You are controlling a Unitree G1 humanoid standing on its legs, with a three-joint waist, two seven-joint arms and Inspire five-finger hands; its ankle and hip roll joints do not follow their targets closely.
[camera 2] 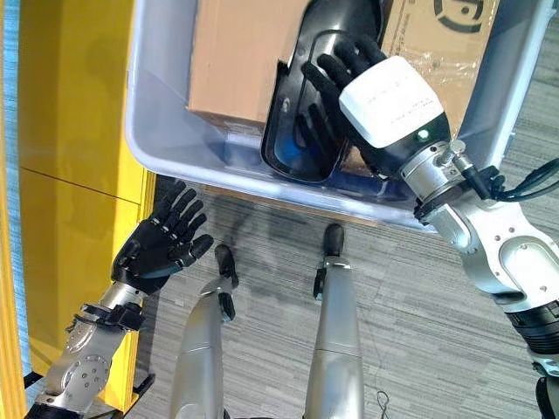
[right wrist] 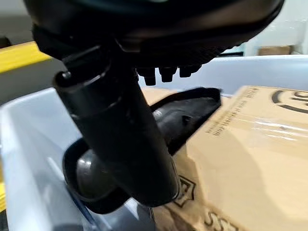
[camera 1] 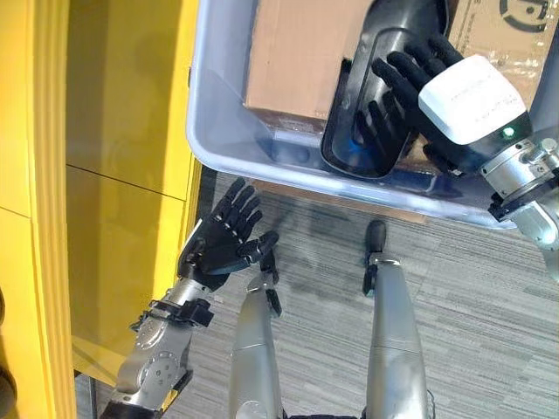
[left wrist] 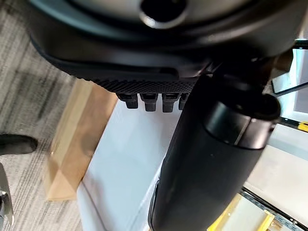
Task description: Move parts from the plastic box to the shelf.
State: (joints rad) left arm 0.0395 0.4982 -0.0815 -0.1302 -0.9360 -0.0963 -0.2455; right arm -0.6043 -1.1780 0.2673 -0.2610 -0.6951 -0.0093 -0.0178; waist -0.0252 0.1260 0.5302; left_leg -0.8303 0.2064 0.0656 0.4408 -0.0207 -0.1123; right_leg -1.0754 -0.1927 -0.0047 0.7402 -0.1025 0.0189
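One grey plastic box (camera 1: pixel 218 131) sits at the top of the head views, and three things lie inside it: two cardboard cartons and one black moulded part. The first carton (camera 1: pixel 297 57) is plain and lies toward the robot's left; the second carton (camera 2: pixel 437 39), printed and wrapped in clear film, lies toward its right. Between them stands the black part (camera 2: pixel 301 131), a glossy hollow shell tilted with its open rim toward the near wall of the box.

The right hand (camera 2: pixel 384 100) reaches over the near wall into the box and hovers just above the black part. Its fingers (camera 2: pixel 336 65) are straight and slightly spread above the shell's upper face, not curled round it; in the right wrist view the thumb points down toward the shell's rim. The part has not left the box.

The left hand (camera 1: pixel 223 240) hangs outside the box, below its near-left corner and above the grey carpet (camera 1: pixel 472 297), holding nothing. Its fingers (camera 1: pixel 240 205) are straight and fanned apart, the palm turned inward.

One yellow shelf unit (camera 1: pixel 113 175) runs down the robot's left side, just beside the box. A strip of wood (left wrist: pixel 72 149) shows under the box's edge.
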